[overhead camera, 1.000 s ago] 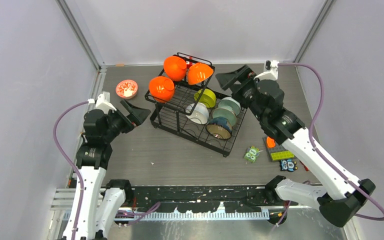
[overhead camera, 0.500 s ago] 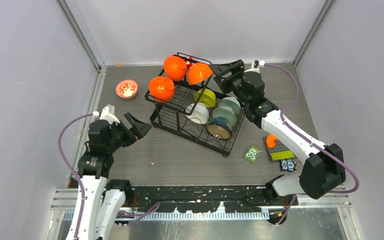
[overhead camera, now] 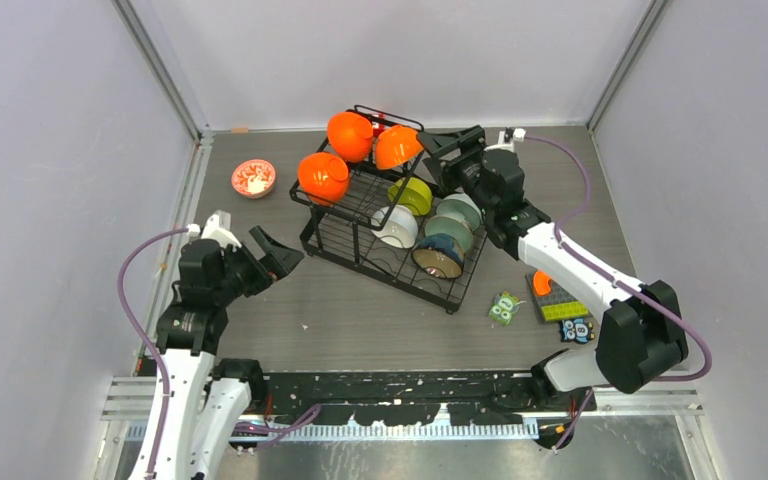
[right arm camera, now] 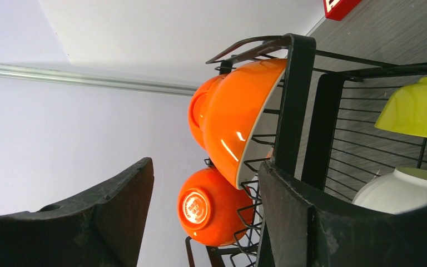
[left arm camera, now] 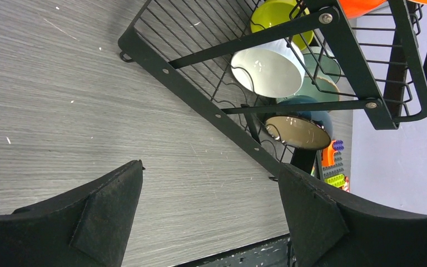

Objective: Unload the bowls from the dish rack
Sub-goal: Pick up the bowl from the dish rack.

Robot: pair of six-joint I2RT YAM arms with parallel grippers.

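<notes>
The black wire dish rack (overhead camera: 380, 268) stands mid-table. Three orange bowls (overhead camera: 398, 147) lie in its upper basket. Lime (overhead camera: 412, 195), white (overhead camera: 395, 227), mint (overhead camera: 458, 212) and dark tan-lined (overhead camera: 437, 258) bowls stand on the lower tier. A red-patterned white bowl (overhead camera: 253, 178) sits on the table at far left. My right gripper (overhead camera: 438, 150) is open beside the basket's right end. An orange bowl's (right arm camera: 239, 111) lower edge reaches between its fingers, untouched. My left gripper (overhead camera: 278, 248) hangs open above bare table left of the rack (left arm camera: 200, 94).
Toy blocks (overhead camera: 560, 300) and owl cards (overhead camera: 504, 308) lie on the table to the right of the rack. Grey walls close in the table on the left, right and far sides. A red tag (right arm camera: 339, 6) shows behind the rack.
My right gripper has swung left to the upper basket's right end and its jaws have narrowed a little. The left arm drew back toward the near edge, then held still.
</notes>
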